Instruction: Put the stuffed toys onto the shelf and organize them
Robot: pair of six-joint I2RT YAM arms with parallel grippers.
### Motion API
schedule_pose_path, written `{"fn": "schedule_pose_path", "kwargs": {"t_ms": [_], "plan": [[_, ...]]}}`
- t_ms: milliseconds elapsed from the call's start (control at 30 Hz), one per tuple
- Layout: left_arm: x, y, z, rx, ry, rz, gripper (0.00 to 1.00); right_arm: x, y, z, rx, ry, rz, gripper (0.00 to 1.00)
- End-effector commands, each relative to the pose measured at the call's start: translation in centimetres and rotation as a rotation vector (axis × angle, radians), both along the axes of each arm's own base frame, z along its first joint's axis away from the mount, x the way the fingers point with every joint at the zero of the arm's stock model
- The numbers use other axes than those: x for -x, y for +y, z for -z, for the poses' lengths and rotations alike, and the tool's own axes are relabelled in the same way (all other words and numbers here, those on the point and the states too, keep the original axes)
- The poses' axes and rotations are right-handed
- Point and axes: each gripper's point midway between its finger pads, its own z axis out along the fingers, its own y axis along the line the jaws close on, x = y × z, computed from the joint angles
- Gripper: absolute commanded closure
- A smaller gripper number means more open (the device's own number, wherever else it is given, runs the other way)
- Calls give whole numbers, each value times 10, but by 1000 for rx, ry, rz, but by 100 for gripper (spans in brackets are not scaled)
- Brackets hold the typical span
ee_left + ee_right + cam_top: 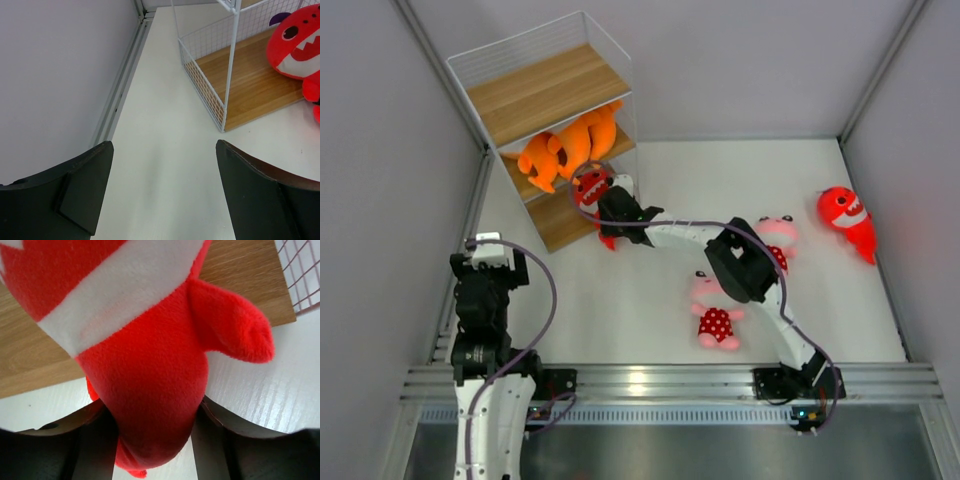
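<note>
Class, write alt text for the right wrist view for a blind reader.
A red shark plush with a white band fills the frame, its body between two dark jaws. Behind it lie the shelf's wooden board and the white table.

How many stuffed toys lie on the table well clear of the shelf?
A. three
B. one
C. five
A: the near pink animal, the far pink animal and the red shark by the right wall lie on the table, apart from the shelf.
</note>
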Motion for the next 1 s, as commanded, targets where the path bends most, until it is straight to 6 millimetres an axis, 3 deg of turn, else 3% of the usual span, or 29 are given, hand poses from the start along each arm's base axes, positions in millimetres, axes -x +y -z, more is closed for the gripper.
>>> {"fn": "schedule_pose_path", "kwargs": {"t_ms": [0,67,200,267,400,567,667,700,833,967], "plan": [[1,3,-3,20,-35,-28,11,-26,7,-34,-73,-103,77,46],[3,4,-5,21,-48,-37,11,-24,1,-30,-60,-96,88,48],[6,5,-6,21,-63,-43,11,-17,-5,-35,-113,-90,117,68],[7,4,-8,13,-70,-33,12,-13,-4,-35,-138,-89,112,69],[9,4,-10,7,-79,-32,12,-11,-5,-49,-154,-108,108,49],[10,4,-13,-7,-83,-30,12,-11,-15,-58,-159,-146,128,48],[12,5,-14,-16,-78,-31,12,-6,-18,-60,-172,-150,134,61],[12,5,-14,-16,-81,-29,12,-6,-19,-60,-179,-146,144,75],[6,4,3,12,-68,-31,13,-4,-13,-67,-208,-157,136,99],[2,6,10,66,-98,-59,16,-18,-7,-78,-178,-228,118,100]]}}
